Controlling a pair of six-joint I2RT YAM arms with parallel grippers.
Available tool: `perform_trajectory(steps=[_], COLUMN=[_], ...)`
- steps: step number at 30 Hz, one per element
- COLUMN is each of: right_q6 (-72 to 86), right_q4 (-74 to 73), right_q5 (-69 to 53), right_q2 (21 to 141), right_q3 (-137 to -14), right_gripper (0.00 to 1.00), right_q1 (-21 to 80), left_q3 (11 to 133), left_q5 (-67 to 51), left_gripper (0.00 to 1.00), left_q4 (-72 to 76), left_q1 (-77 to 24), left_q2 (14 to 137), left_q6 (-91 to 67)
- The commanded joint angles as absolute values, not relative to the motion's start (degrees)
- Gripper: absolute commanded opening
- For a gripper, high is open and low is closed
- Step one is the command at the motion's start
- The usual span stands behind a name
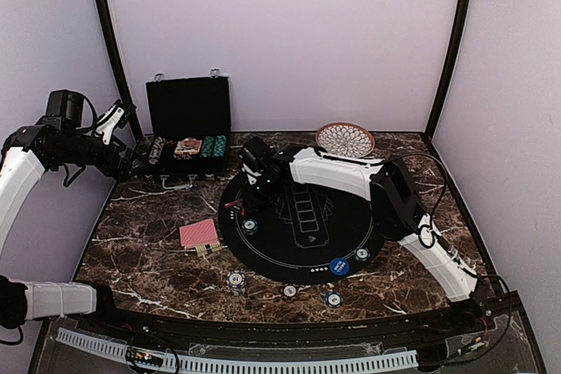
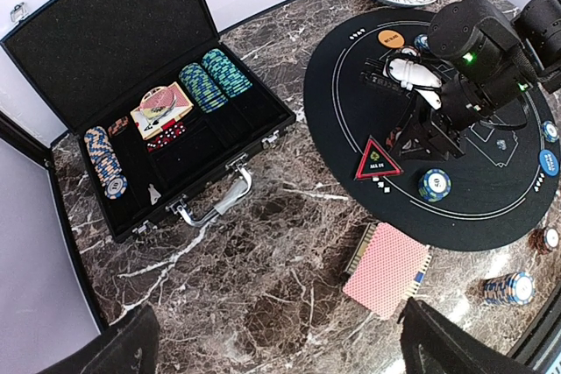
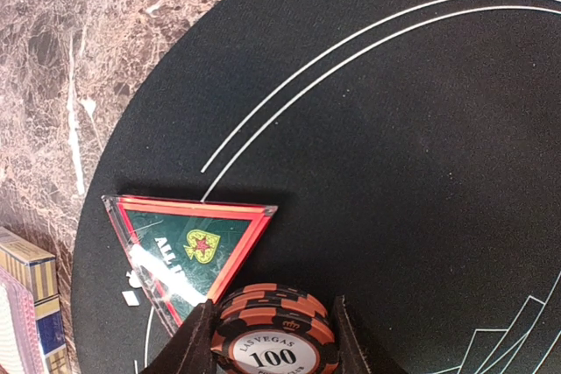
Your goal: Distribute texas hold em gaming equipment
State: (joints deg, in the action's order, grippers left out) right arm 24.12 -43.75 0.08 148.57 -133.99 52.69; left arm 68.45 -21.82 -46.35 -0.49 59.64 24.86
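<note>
Our right gripper [image 3: 270, 349] is clamped on a short stack of orange-and-black 100 chips [image 3: 272, 308], low over the black round mat [image 3: 394, 129] and just beside the red-triangle ALL IN marker [image 3: 188, 247], which lies flat at the mat's rim; we can't tell if the stack touches the mat. Our left gripper [image 2: 280, 352] is spread wide with nothing in it, above the marble table [image 2: 263, 216] near the open black case [image 2: 96, 32]. Red-backed cards [image 2: 386, 269] lie on the marble just off the mat, a blue-striped chip [image 2: 434, 185] sits on the mat near the triangle, the blue button [image 1: 339, 265] is at its near edge and the orange button [image 2: 391, 38] is toward its far side.
</note>
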Motion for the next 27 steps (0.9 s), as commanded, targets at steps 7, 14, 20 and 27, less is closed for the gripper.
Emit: perform_trajectory(steps=[7,14,20,27], right_q6=[22.20,20.58,19.56,21.27], right_q4=[-46.65,-48.32,-48.07,-49.23], right_q5=[1.70,4.26,6.95,8.55], right_q2=[146.91,139.18,126.76,112.34], right_q3=[-135.91,-134.37,-120.06,-97.32], right_gripper=[0.71,0.71,0.72,0.74], right_q1=[52.33,52.63,55.88,64.35], left_q3=[68.39,69.63,69.69,69.85], left_q5=[-22.06,-22.57,-22.38,-22.68], left_gripper=[0.99,0.99,0.99,0.99], left_q4=[-46.01,-46.64,-46.99,-47.27], left_q1=[-0.18,-0.18,-0.18,-0.18], left_q2=[58.96,59.06,59.10,58.64], left_q6=[24.88,24.57,24.57,24.87])
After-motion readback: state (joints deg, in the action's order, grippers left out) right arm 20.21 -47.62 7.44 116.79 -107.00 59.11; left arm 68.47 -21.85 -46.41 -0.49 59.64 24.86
